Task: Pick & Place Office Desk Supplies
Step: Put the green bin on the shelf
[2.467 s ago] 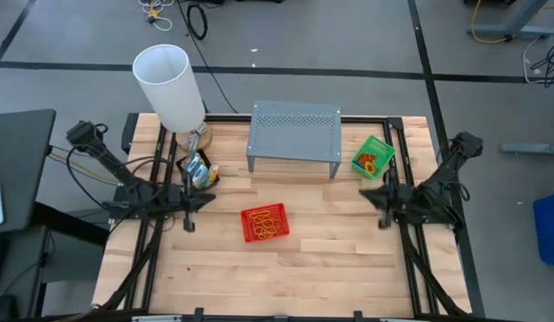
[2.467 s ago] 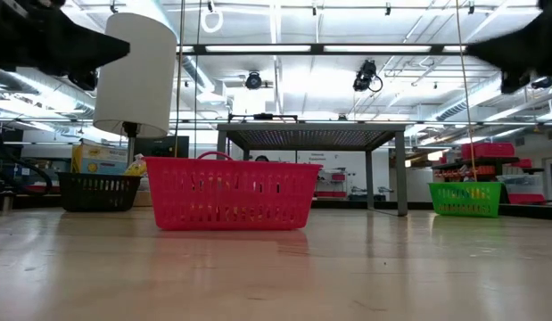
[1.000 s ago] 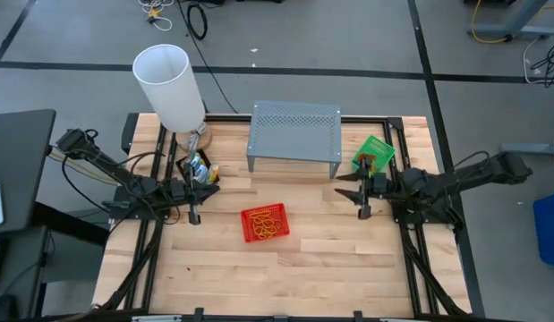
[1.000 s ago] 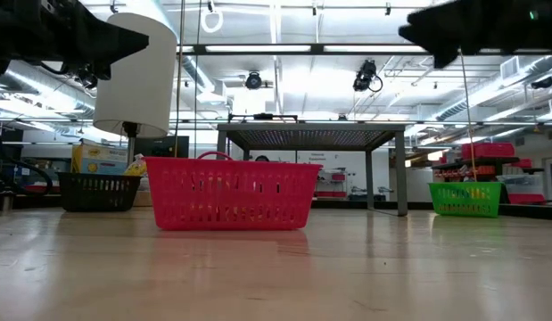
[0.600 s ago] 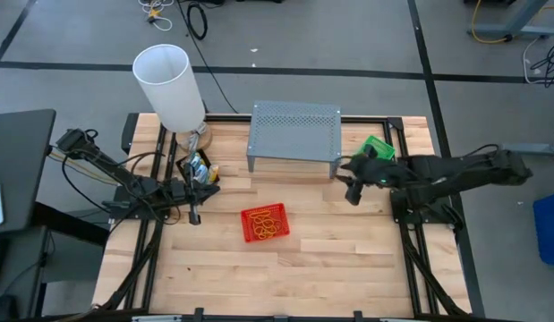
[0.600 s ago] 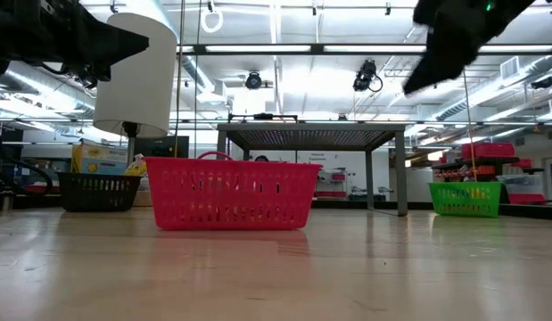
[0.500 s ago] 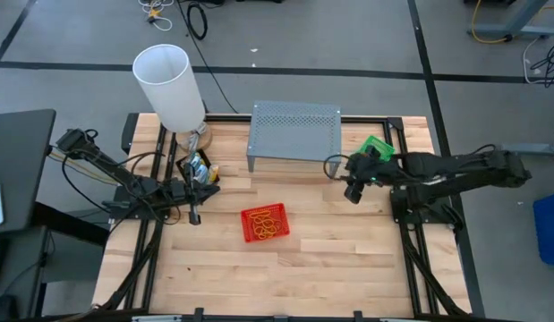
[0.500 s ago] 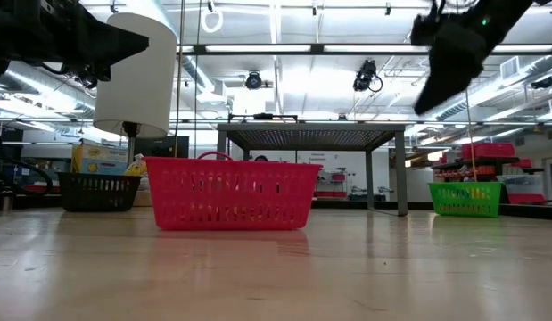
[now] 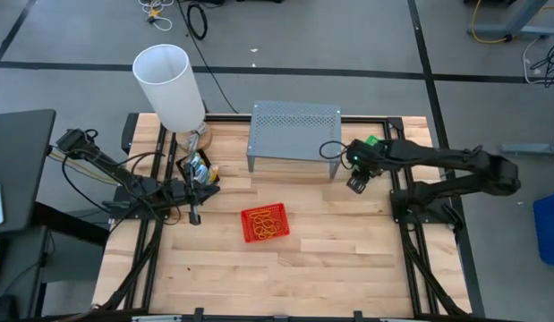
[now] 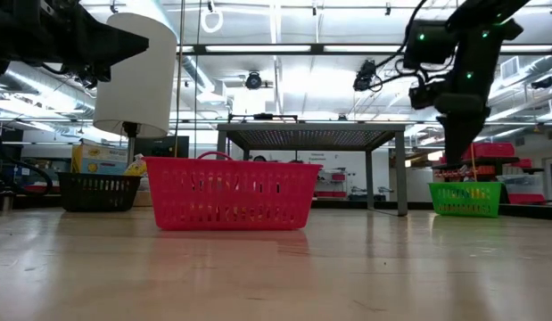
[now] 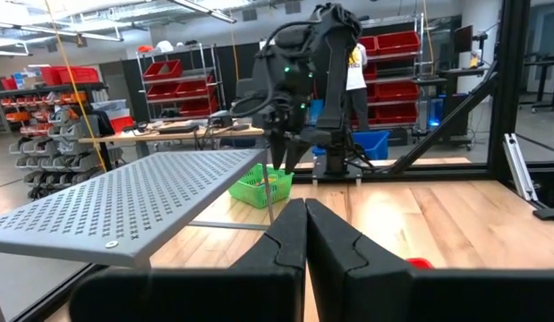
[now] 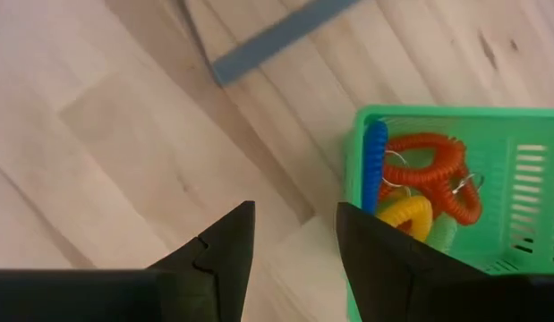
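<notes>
Green mesh tray (image 12: 455,201) at the bench's (image 9: 330,259) back right, beside the grey perforated stand (image 9: 294,134), holding orange, yellow and blue coiled bands (image 12: 429,183). Red mesh tray (image 9: 265,224) mid-bench, with rubber bands inside. Black box (image 10: 99,191) at left, crayon box in it. Right pincer (image 12: 294,237) pointing down beside the green tray, fingers apart, empty. Left pincer (image 11: 304,237) level, fingers pressed together.
</notes>
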